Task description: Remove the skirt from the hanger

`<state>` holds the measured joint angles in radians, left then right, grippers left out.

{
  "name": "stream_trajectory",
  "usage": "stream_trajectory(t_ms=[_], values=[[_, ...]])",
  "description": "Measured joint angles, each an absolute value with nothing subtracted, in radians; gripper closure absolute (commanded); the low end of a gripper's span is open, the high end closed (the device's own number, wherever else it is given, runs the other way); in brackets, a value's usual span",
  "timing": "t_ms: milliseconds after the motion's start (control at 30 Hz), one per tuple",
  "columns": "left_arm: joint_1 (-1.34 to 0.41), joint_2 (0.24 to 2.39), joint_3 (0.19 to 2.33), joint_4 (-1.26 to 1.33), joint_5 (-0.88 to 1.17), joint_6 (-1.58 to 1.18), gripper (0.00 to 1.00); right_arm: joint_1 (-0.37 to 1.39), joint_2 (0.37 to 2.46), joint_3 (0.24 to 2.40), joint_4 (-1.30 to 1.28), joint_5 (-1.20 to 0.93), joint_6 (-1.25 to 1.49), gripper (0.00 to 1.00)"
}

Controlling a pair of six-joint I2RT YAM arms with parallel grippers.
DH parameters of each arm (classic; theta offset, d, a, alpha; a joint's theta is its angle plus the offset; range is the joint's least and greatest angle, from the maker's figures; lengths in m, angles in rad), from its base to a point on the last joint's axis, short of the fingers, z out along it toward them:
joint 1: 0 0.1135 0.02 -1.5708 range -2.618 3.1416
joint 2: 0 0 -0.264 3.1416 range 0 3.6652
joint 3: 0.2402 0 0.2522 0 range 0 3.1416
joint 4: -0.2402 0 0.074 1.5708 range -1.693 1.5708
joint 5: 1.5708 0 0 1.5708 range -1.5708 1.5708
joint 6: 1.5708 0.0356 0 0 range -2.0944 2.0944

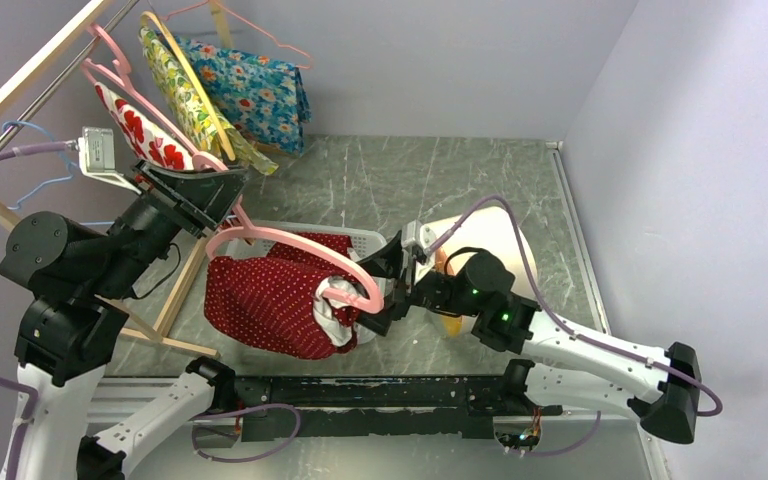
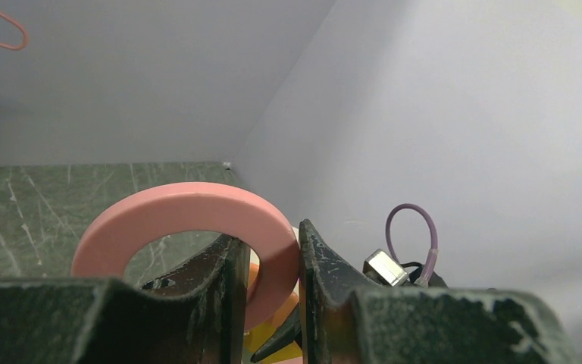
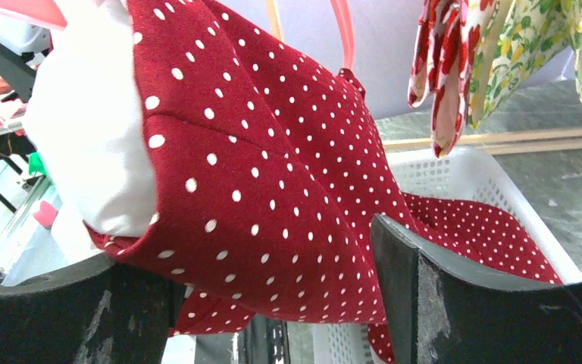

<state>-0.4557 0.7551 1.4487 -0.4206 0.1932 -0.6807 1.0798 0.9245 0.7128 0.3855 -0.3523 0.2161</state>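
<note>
Standing along the left of the grey desk (image 1: 430,180) was the wooden clothes rack (image 1: 30,66), with three floral garments (image 1: 260,95) hung on it. White basket (image 1: 365,237) sat mid-desk.

Red dotted skirt (image 1: 260,300) hung on the pink hanger (image 1: 270,232) just above the basket. One end trailed down into it, and white lining showed at the right end.

Left gripper (image 2: 269,265) had the hanger clear of the rail, jaws pinching the pink hook.

Right gripper (image 3: 265,258) was at the skirt's right end. Its jaws were spread wide either side of the bunched cloth, with fabric lying against both fingers and no visible squeeze.
</note>
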Motion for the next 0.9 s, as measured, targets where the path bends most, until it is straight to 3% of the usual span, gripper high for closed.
stream_trajectory(t_ms=[67,300,567,667,767,900], values=[[-0.456,0.762,1.462,-0.443,0.188,-0.672,0.93,1.079,0.902,0.714,0.349,-0.347,0.213,0.06],[-0.456,0.755,1.464,-0.466,0.184,-0.661,0.93,1.080,0.808,0.744,0.249,-0.355,0.200,0.06],[-0.456,0.762,1.460,-0.464,0.190,-0.662,0.93,1.081,0.913,0.788,0.250,-0.398,0.202,0.11],[-0.456,0.768,1.459,-0.463,0.195,-0.662,0.93,1.081,0.942,0.790,0.264,-0.403,0.205,0.27],[-0.456,0.768,1.456,-0.463,0.201,-0.661,0.93,1.081,0.961,0.792,0.282,-0.400,0.207,0.58],[-0.456,0.764,1.449,-0.454,0.234,-0.633,0.93,1.082,0.960,0.797,0.286,-0.349,0.203,0.88]])
